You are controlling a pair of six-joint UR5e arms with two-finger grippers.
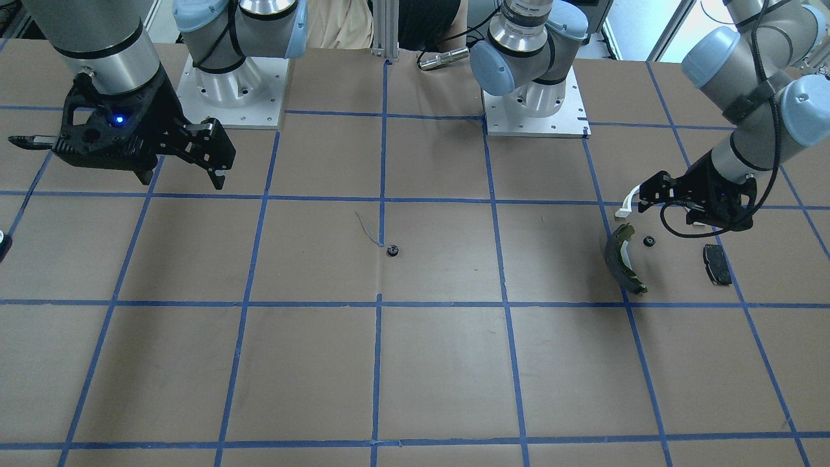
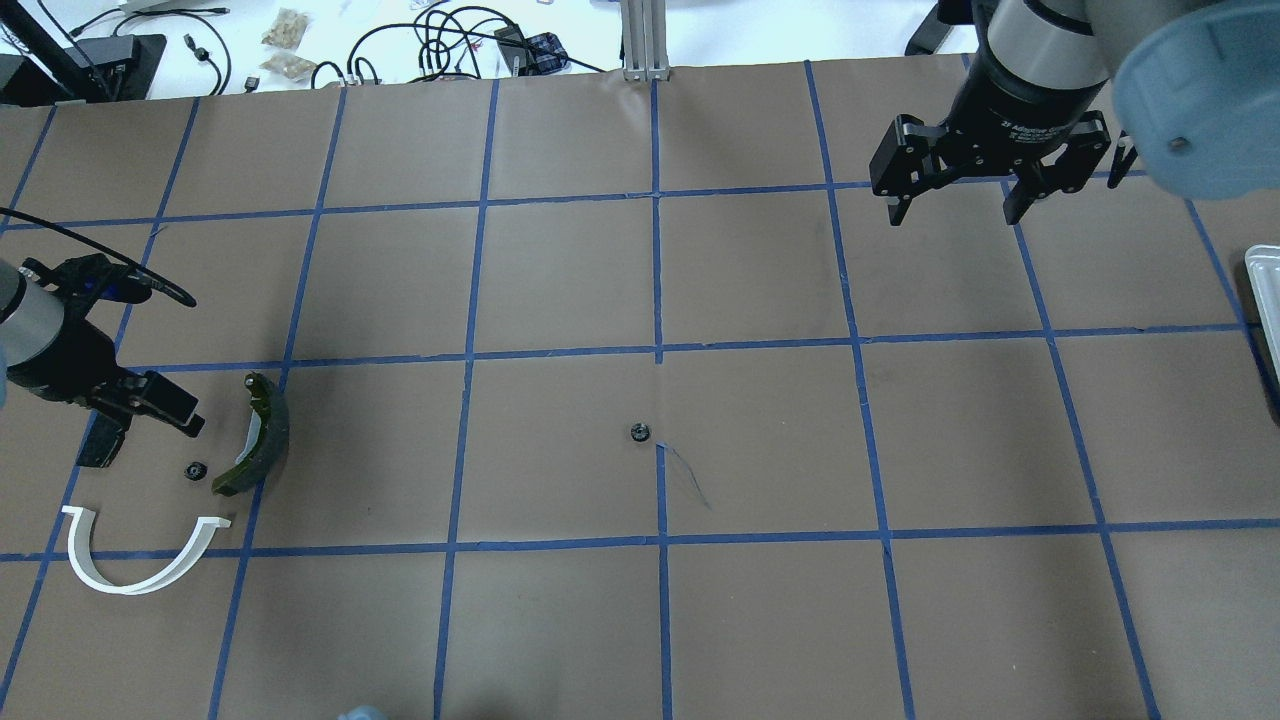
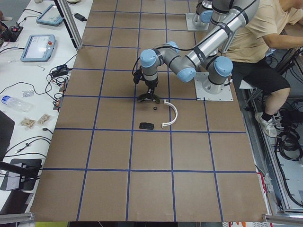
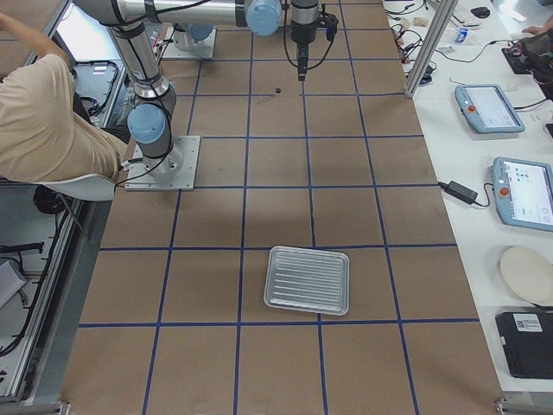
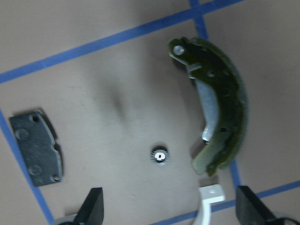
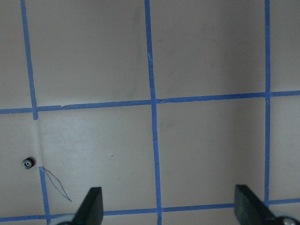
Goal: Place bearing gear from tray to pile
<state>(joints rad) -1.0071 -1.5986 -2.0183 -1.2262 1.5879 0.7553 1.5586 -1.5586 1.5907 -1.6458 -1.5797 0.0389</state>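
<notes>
- Left gripper [image 5: 171, 208]: spread wide with nothing between the fingers [image 5: 93, 208], aimed down at the pile [image 2: 270, 440].
- Straight ahead of that tool, in line with the gap between its fingers: one bearing gear [image 5: 160, 156], lying free on the table [image 2: 760, 440] and touching no finger and no neighbour.
- Out past one finger, the brake shoe [image 5: 220, 117]; out past the other, the black pad [image 5: 36, 147]; closest in to the tool, one end of the white arch [image 5: 211, 194].
- Set down in the gap ringed by those three, so to all appearances already part of the pile. Hence, by that reading, the parted and unloaded fingers above it.
- Right gripper [image 6: 171, 208]: also wide apart and carrying nothing, held high over bare table.
- Well off to that tool's side, away from its fingertips: a second bearing gear [image 6: 29, 163], alone at mid-table, far from both the pile and the tray [image 4: 308, 279].
- Probably parked there as a hand-over spot that either arm can reach, and likely next for the left tool.
- No gear made out on the tray in the side view.
</notes>
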